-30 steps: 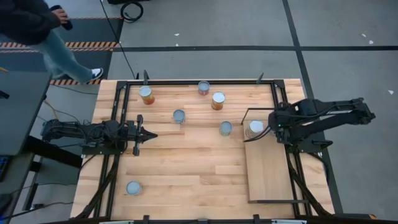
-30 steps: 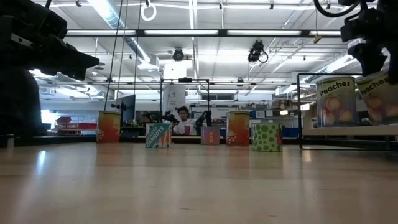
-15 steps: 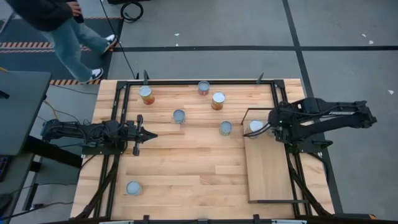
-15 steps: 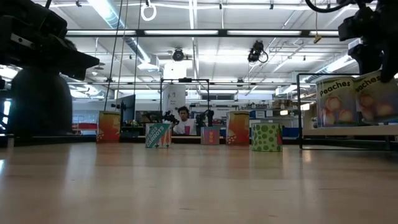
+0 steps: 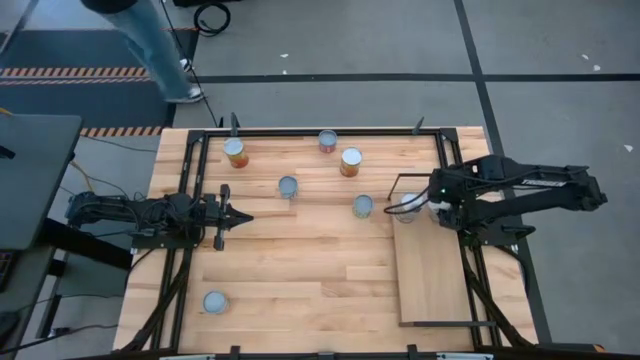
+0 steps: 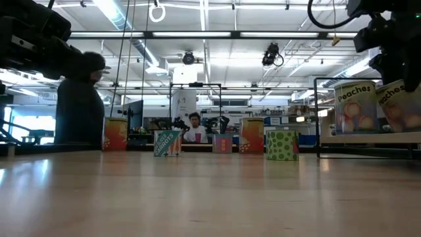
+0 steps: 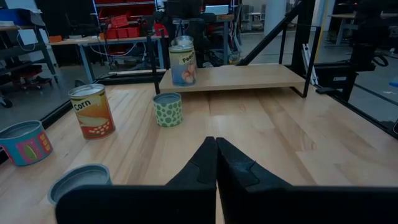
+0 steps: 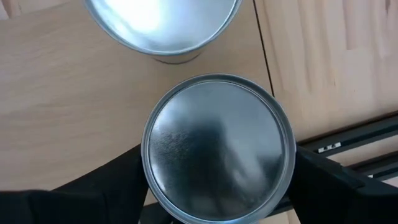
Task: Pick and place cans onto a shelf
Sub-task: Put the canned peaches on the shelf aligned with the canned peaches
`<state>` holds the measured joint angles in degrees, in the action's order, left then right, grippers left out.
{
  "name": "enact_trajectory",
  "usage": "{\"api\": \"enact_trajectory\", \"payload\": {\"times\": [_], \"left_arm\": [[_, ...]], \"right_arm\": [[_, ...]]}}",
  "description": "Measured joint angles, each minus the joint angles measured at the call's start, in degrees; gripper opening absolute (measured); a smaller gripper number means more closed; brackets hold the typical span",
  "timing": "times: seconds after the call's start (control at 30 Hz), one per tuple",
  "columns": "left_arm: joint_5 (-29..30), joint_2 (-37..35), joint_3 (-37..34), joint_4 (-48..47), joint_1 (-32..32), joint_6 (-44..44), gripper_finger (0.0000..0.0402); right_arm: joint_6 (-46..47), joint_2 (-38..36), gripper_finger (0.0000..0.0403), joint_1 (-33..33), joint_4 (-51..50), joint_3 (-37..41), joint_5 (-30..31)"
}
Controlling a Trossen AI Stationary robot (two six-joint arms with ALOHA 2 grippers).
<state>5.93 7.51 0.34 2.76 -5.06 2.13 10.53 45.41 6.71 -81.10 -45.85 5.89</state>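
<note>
My right gripper (image 5: 422,200) is over the far left corner of the shelf (image 5: 435,280), shut on a "Peaches" can (image 6: 400,106) whose silvery top fills the right wrist view (image 8: 217,149). A second "Peaches" can (image 6: 355,105) stands on its base on the shelf right beside it and also shows in the high view (image 5: 405,208). My left gripper (image 5: 240,218) is shut and empty, low over the table's left side. Several other cans stand on the tabletop, among them an orange one (image 5: 350,161) and a green dotted one (image 5: 363,206). My right gripper pinches the can between its two fingers, one on each side of its round wall just below the top rim (image 8: 147,168). The fingers come from above, pointing down. The can is tilted a little, its base just over the shelf board; whether it touches, I cannot tell.
More cans stand at the far left (image 5: 234,152), far middle (image 5: 328,140), centre (image 5: 288,186) and near left (image 5: 215,302). The shelf's black wire frame (image 8: 348,143) runs close beside the held can. A person (image 5: 160,40) walks on the floor beyond the table's far left corner.
My right gripper has gone a little toward the table's left edge with the held can, which now sits slightly lower and closer to the standing "Peaches" can. The person beyond the far left corner has walked on.
</note>
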Motion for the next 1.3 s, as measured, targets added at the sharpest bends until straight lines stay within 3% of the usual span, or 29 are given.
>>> {"api": "enact_trajectory", "payload": {"times": [0.27, 0.67, 0.93, 1.3], "left_arm": [[0.0, 0.0, 0.0, 0.0, 0.0, 0.0, 0.0005], [0.0, 0.0, 0.0, 0.0, 0.0, -0.9, 0.0005], [-0.5, 0.0, 0.0, 5.8, 0.0, -21.6, 0.0005], [-1.2, 0.0, 0.0, 4.5, 0.0, -14.7, 0.0005]], "right_arm": [[0.0, 0.2, 0.0351, 0.8, -0.2, 0.0, -0.1], [-0.4, 0.2, 0.0350, 0.8, -0.4, 0.0, -1.1], [-0.4, 0.3, 0.0350, 0.8, -1.1, 0.0, -1.8], [-0.4, 0.4, 0.0350, 0.8, -1.7, 0.0, -2.6]]}}
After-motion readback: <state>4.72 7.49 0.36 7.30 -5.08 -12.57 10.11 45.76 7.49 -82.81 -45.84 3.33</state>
